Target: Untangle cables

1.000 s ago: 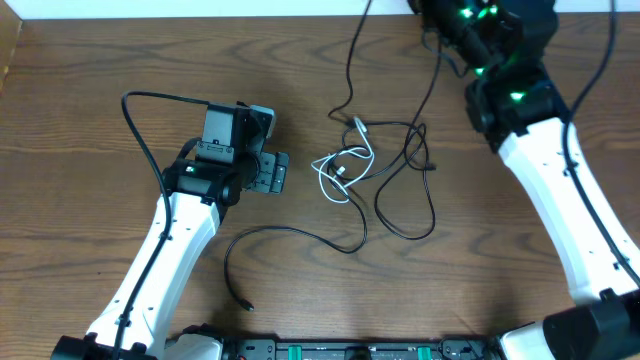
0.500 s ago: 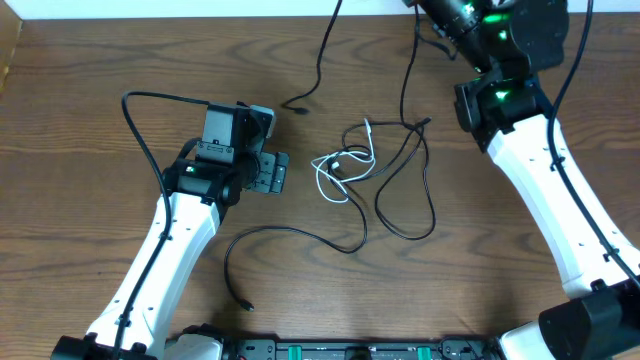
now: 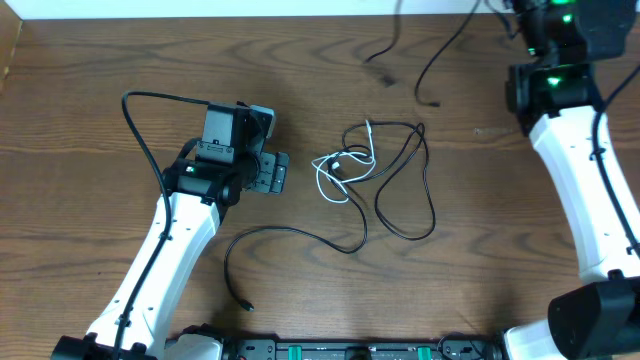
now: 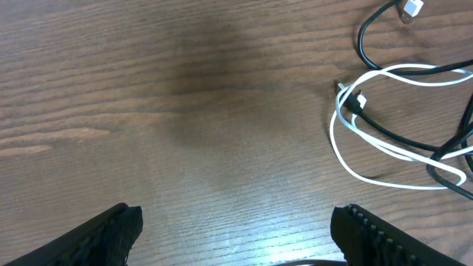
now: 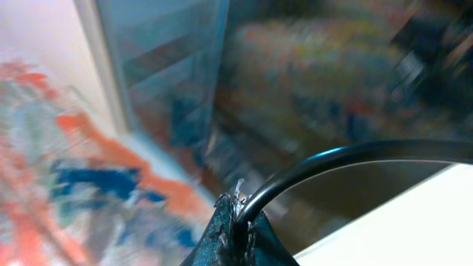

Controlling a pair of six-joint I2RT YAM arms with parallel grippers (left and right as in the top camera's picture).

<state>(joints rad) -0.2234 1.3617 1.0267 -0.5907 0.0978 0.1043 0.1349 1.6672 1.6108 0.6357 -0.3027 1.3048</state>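
A tangle of cables lies mid-table: a white cable (image 3: 340, 170) looped with a black cable (image 3: 405, 190). The black cable (image 3: 290, 238) runs out to the front left. My left gripper (image 3: 277, 172) is open and empty, low over the wood just left of the tangle. In the left wrist view its fingers (image 4: 236, 236) frame bare table, with the white cable (image 4: 369, 140) ahead on the right. My right gripper (image 5: 240, 222) is shut on a black cable (image 5: 332, 159) and held high. That cable's two loose ends (image 3: 385, 50) hang over the table's far side.
My right arm (image 3: 565, 110) reaches up along the right side to the far edge. A thick black arm cable (image 3: 140, 120) arcs beside my left arm. The table's far edge (image 3: 200, 20) meets a white wall.
My right arm has risen and swung right, drawing its black cable out of the tangle; the cable's ends have travelled from the heap to the far side. The left arm has not moved.
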